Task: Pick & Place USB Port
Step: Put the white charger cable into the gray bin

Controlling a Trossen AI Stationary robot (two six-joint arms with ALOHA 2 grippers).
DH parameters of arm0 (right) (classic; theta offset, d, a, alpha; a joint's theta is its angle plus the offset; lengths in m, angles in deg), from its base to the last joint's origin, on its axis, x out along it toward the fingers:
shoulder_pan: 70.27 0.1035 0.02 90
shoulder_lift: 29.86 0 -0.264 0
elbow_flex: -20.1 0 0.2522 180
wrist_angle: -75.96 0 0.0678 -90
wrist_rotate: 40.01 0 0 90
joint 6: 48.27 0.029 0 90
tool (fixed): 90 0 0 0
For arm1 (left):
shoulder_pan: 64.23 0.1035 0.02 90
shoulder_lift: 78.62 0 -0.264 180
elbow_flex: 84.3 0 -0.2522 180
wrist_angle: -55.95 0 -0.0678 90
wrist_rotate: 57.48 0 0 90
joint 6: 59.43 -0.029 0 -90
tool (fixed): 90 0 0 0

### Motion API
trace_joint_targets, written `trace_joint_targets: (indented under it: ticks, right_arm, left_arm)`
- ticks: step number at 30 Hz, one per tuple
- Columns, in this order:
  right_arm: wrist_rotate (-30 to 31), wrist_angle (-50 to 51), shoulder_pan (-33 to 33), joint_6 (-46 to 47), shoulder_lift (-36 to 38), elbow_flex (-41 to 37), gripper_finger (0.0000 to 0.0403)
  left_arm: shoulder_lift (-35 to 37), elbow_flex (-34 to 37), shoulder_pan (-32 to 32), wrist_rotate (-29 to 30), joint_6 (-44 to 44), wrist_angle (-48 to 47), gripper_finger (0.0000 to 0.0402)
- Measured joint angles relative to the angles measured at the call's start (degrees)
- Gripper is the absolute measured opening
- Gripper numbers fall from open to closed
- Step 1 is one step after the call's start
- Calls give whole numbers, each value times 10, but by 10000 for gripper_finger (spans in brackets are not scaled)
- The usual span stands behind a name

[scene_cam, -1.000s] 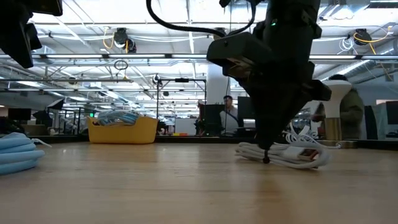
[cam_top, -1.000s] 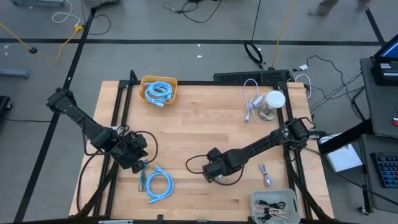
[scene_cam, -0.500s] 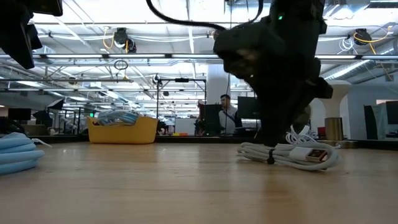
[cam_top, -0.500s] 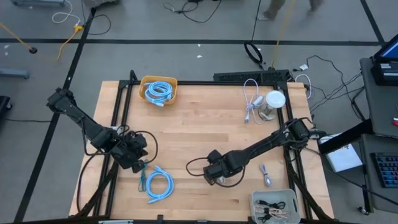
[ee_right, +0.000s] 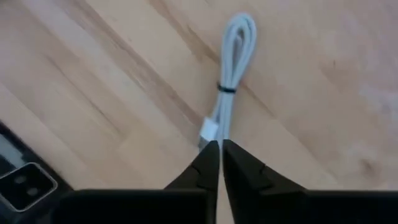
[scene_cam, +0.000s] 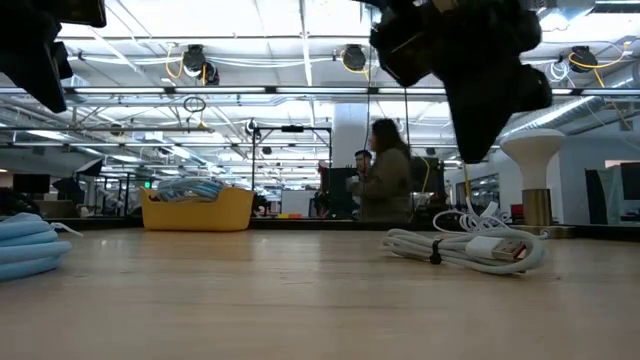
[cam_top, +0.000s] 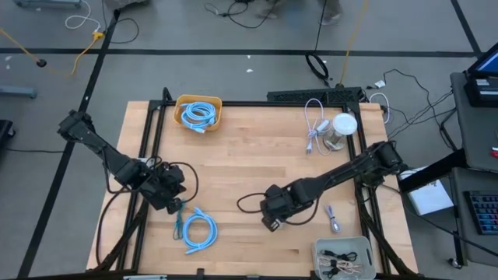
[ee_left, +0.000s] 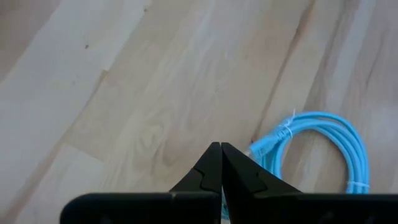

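So right gripper [cam_top: 270,222] low-centre of table [cam_top: 233,155], fingers pressed together, holding nothing. Bundled white USB cable [ee_right: 229,68] flat on wood just past its tips, mostly hidden beneath it in high view. Left gripper [ee_left: 221,163] also closed and empty, near coiled blue cable [cam_top: 200,230] at 5 o'clock.

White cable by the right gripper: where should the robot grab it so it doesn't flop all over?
Probably at the dark tie, where the white cable has its strands cinched into one narrow bundle. It lies flat on the table, so come from above with fingers across it. The right gripper is shut and must open first. The left gripper waits near the blue cable.
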Motion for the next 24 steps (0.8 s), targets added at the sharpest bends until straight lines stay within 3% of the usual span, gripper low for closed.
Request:
trace_joint_targets:
  ticks: [6,14,18,24]
  right_arm:
    - [-3,-50,-5,1,-26,0,97]
    - [26,-9,-11,6,-45,0,201]
    - [39,-34,-12,1,-45,0,215]
    - [40,-43,-12,-4,-48,0,206]
  left_arm:
    - [0,0,14,3,-6,2,3]
    - [0,0,14,-2,-2,4,3]
    - [0,0,14,-2,-1,4,8]
    - [0,0,14,-3,5,4,4]
